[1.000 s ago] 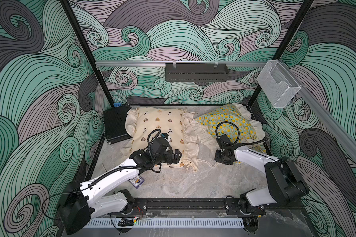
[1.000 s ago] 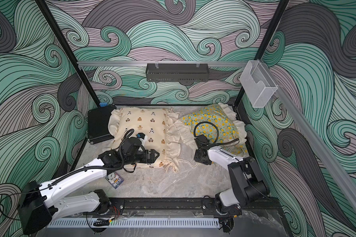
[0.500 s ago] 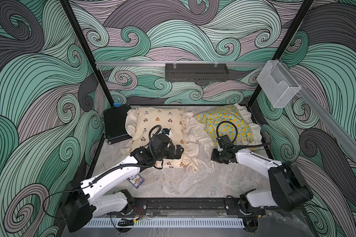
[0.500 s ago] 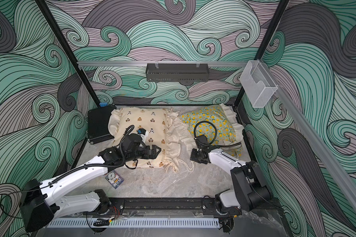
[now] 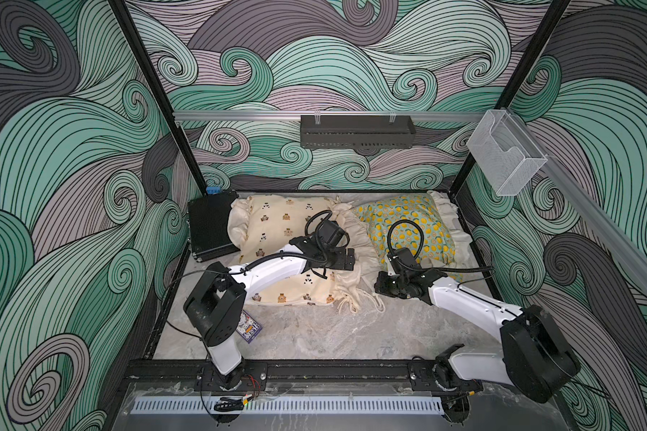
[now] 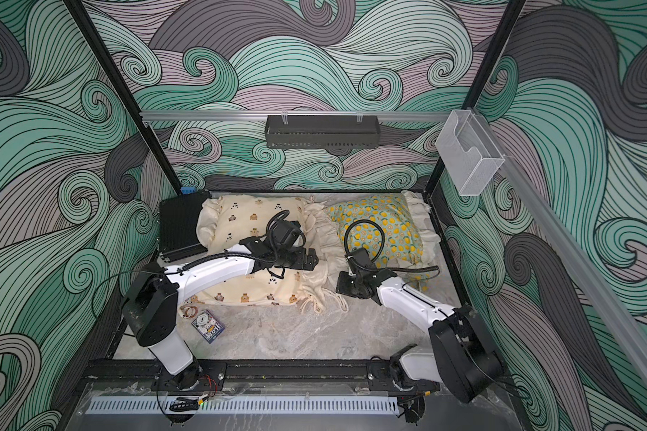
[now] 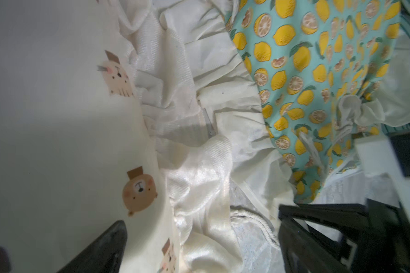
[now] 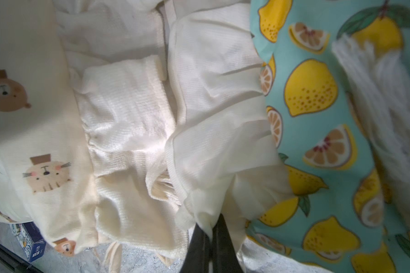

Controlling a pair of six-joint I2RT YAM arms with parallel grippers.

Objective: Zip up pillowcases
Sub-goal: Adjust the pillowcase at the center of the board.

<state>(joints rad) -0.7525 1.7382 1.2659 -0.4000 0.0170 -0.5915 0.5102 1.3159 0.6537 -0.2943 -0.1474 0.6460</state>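
- Right gripper (image 8: 211,236) is clamped on the ruffle (image 8: 223,141) of the lemon pillowcase (image 8: 317,118); pull gently.
- Left gripper (image 7: 201,219), jaws apart over the bear pillowcase (image 7: 57,141), should find its zipper.

Bear pillowcase (image 5: 273,224) (partly under left arm (image 5: 273,269))

Robot-lab test cell: black frame posts (image 5: 157,93) hold wave-printed wall panels (image 5: 352,56), aluminium rails (image 5: 240,115) carry a black tray (image 5: 355,130) and a clear bin (image 5: 505,156), and a white left arm (image 5: 273,270) and right arm (image 5: 467,302) stand bolted to a base rail (image 5: 333,371) fronting a marble-look tabletop (image 5: 314,336).
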